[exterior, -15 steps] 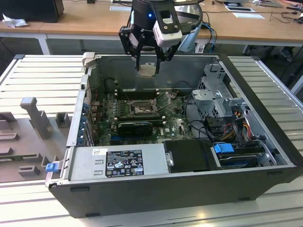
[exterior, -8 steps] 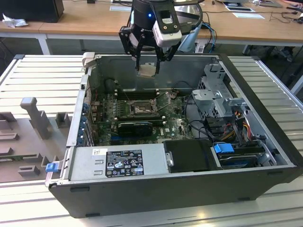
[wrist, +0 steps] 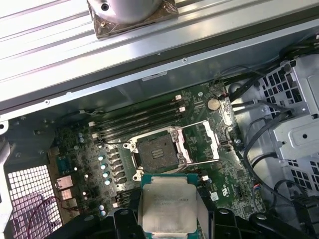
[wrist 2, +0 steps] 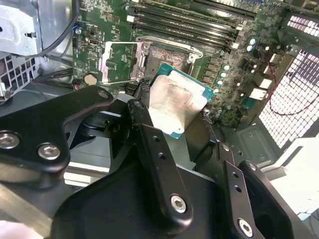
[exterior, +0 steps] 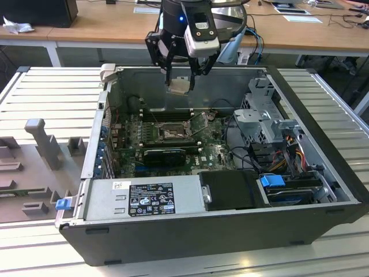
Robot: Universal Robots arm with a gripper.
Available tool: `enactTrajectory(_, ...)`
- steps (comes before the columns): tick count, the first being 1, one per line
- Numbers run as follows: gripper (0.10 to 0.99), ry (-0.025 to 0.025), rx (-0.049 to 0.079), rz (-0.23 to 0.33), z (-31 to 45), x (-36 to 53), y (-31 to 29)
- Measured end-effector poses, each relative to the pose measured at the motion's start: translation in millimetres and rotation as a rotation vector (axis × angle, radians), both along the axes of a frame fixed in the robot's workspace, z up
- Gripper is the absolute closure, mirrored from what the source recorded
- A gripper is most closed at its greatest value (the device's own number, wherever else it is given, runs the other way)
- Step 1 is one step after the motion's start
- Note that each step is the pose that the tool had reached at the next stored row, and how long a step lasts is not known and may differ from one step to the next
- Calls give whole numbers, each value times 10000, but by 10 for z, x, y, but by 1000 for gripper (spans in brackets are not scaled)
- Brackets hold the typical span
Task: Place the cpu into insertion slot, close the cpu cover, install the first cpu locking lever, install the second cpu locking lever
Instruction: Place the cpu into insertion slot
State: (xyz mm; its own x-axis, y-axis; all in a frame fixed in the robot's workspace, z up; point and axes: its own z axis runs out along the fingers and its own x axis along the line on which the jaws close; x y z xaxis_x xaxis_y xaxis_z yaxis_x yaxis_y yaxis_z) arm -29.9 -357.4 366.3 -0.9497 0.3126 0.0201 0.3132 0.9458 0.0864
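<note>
Open case (exterior: 190, 236), pincer (exterior: 181, 79) gripping cpu (wrist: 168, 206), insertion slot (wrist: 157, 152) bare

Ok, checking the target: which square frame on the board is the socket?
The insertion slot, with the dark filled centre; the cpu cover beside it shows green board through its cut-out.

Beyond the jaws of the gripper (exterior: 181, 81), well apart from them, a long wooden desk (exterior: 86, 26) on a white frame runs across the back of the exterior view. It bears a black box (exterior: 40, 11), a crumpled white scrap (exterior: 16, 26) and loose papers (exterior: 300, 17) (some cables trail at its far end). Below the jaws spreads a pale grey table of ribbed metal slats (exterior: 52, 92), also seen in the first wrist view (wrist: 60, 45). Off toward the exterior view's left lies a grey moulded fixture (exterior: 29, 167). The light is even and soft, leaving a dull sheen on the slats.
</note>
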Motion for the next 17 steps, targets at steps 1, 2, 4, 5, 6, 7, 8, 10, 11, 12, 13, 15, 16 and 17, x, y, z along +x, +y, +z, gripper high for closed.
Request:
enactTrajectory(1, 557, 1, 0, -61, 0, 0, 0)
enactTrajectory(2, 557, 0, 0, -133, 0, 0, 0)
enactTrajectory(4, 557, 1, 0, -310, 0, 0, 0)
enactTrajectory(5, 557, 1, 0, -386, -1, 0, 0)
enactTrajectory(6, 557, 1, -1, -426, -1, 0, 0)
enactTrajectory(7, 557, 2, -1, -457, -4, 0, 0)
enactTrajectory(8, 557, 2, 0, -476, -10, 0, 0)
enactTrajectory(10, 557, 2, 0, -479, -16, 0, 0)
enactTrajectory(11, 557, 12, 0, -481, -23, 0, 0)
enactTrajectory(12, 557, 25, 0, -482, -28, 0, 0)
enactTrajectory(13, 557, 38, -1, -482, -32, 0, 0)
enactTrajectory(15, 557, 58, -3, -483, -40, 0, 0)
enactTrajectory(16, 557, 59, -6, -492, -41, 0, 0)
enactTrajectory(17, 557, 60, -9, -512, -42, 0, 0)
